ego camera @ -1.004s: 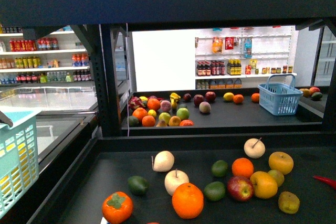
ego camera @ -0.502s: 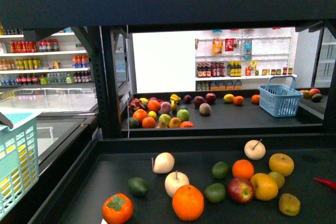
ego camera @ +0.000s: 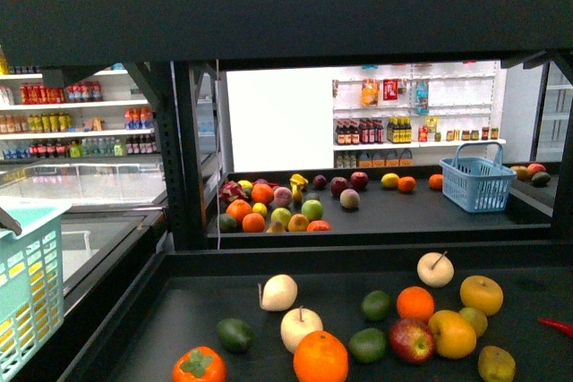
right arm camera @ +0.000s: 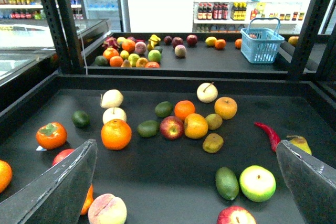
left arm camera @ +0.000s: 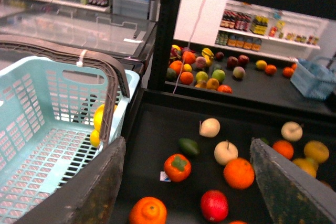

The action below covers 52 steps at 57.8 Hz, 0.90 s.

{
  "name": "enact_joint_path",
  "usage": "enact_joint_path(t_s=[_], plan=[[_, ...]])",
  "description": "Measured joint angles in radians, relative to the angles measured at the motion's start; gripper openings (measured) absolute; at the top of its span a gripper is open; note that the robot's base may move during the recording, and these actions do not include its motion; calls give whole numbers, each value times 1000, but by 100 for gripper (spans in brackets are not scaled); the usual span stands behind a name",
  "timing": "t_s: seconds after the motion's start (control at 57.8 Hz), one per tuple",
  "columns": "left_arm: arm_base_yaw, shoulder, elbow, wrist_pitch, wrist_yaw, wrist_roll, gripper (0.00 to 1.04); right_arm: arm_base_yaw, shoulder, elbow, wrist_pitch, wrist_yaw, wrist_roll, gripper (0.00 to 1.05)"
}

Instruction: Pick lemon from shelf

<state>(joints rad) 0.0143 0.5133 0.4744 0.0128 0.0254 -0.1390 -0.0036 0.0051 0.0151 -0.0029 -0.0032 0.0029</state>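
The shelf (ego camera: 179, 310) is a black rack with dark decks strewn with fruit. On its far deck a small bright-yellow oval fruit, seemingly the lemon (ego camera: 390, 180), lies beside an orange; it also shows in the right wrist view (right arm camera: 211, 41) and the left wrist view (left arm camera: 261, 64). My left gripper (left arm camera: 186, 192) is open and empty above the near deck, over a persimmon (left arm camera: 177, 167). My right gripper (right arm camera: 184, 187) is open and empty above the near deck (right arm camera: 173, 171). Neither arm shows in the front view.
A teal basket (left arm camera: 42, 129) holding yellow fruit (left arm camera: 97, 124) hangs left of the near deck. A blue basket (ego camera: 477, 182) stands on the far deck at the right. Oranges, apples, limes and a red chilli (right arm camera: 268, 134) lie on the near deck.
The front view has shifted: the near fruit sits lower in the frame and more of the top beam shows. No fruit has moved on the decks.
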Motion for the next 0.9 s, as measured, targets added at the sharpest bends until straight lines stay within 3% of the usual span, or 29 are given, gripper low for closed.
enact_joint_path(t_s=[0.087,0.208,0.329,0.9], plan=[[-10,-200,-117,-95,-26,69,56,0,0,0,0,2,0,102],[-13,-336,-239,-71,-26,110,33,0,0,0,0,0,0,102],[-13,-377,-307,-52,-25,122,3,0,0,0,0,0,0,102],[-13,-461,-415,-25,-25,128,3,0,0,0,0,0,0,102]])
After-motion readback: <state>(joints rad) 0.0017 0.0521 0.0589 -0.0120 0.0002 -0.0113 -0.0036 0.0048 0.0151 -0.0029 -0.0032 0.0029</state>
